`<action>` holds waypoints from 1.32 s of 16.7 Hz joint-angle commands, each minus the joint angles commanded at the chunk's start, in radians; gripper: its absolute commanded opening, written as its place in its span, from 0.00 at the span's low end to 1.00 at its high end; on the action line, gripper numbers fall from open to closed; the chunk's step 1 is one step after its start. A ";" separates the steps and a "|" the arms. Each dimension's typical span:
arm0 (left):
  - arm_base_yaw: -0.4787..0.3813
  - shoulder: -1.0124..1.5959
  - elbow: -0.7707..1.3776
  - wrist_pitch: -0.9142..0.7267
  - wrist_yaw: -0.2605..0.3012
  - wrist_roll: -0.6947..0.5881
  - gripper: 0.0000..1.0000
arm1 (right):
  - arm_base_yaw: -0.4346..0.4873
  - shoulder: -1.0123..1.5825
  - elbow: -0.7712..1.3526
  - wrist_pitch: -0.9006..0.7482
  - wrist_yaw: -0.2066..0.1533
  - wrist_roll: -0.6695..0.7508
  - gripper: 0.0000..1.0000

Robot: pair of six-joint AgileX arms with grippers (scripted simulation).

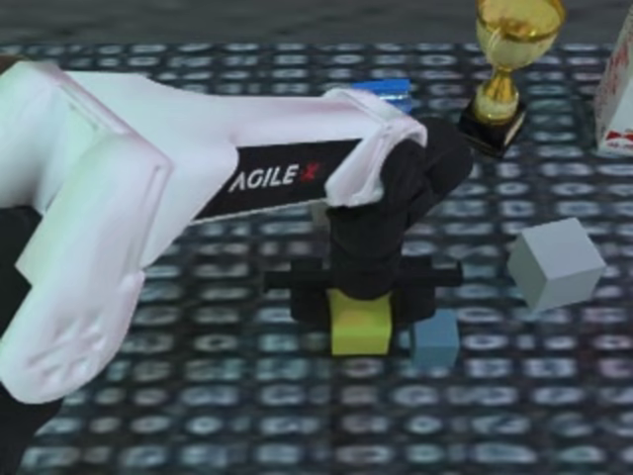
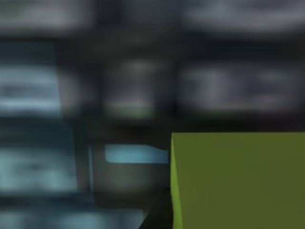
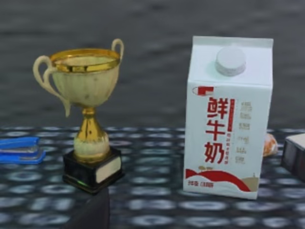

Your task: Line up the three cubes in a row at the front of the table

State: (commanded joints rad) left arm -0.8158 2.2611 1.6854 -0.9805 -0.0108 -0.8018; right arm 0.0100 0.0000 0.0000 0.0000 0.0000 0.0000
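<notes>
The yellow-green cube [image 1: 359, 323] sits at the table's middle front, and it fills the near corner of the left wrist view [image 2: 238, 181]. My left gripper [image 1: 361, 302] reaches down over it, shut on it, with dark fingers [image 2: 157, 217] against its sides. The small dull blue cube [image 1: 435, 338] rests just right of it, almost touching. The pale grey cube [image 1: 554, 263] lies farther right and a little further back. My right gripper [image 3: 136, 224] is out of the top view, parked facing the back of the table and open; one dark finger [image 3: 93, 212] shows.
A gold trophy [image 1: 504, 69] on a black base stands at the back right, with a white milk carton [image 1: 618, 89] beyond it at the right edge. A flat blue stapler [image 1: 391, 91] lies behind my left arm. The patterned table [image 1: 247, 416] is bare along the front.
</notes>
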 joint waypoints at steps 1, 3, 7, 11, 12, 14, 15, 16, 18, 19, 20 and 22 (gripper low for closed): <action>0.000 0.000 0.000 0.000 0.000 0.000 0.00 | 0.000 0.000 0.000 0.000 0.000 0.000 1.00; 0.000 0.000 0.000 0.000 0.000 0.000 0.08 | 0.000 0.000 0.000 0.000 0.000 0.000 1.00; 0.000 0.000 0.000 0.000 0.000 0.000 0.38 | 0.000 0.000 0.000 0.000 0.000 0.000 1.00; 0.000 0.000 0.000 0.000 0.000 0.000 0.68 | 0.000 0.000 0.000 0.000 0.000 0.000 1.00; 0.000 0.000 0.000 0.000 0.000 0.000 0.75 | 0.000 0.000 0.000 0.000 0.000 0.000 1.00; 0.000 0.000 0.000 0.000 0.000 0.000 0.90 | 0.000 0.000 0.000 0.000 0.000 0.000 1.00; 0.000 0.000 0.000 0.000 0.000 0.000 0.98 | 0.000 0.000 0.000 0.000 0.000 0.000 1.00; 0.000 0.000 0.000 0.000 0.000 0.000 1.00 | 0.000 0.000 0.000 0.000 0.000 0.000 1.00; 0.000 0.000 0.000 0.000 0.000 0.000 1.00 | 0.000 0.000 0.000 0.000 0.000 0.000 1.00; 0.000 0.000 0.000 0.000 0.000 0.000 1.00 | 0.000 0.000 0.000 0.000 0.000 0.000 1.00; 0.000 0.000 0.000 0.000 0.000 0.000 1.00 | 0.000 0.000 0.000 0.000 0.000 0.000 1.00; 0.000 0.000 0.000 0.000 0.000 0.000 1.00 | 0.000 0.000 0.000 0.000 0.000 0.000 1.00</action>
State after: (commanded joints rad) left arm -0.8158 2.2611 1.6854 -0.9805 -0.0108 -0.8018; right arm 0.0100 0.0000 0.0000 0.0000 0.0000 0.0000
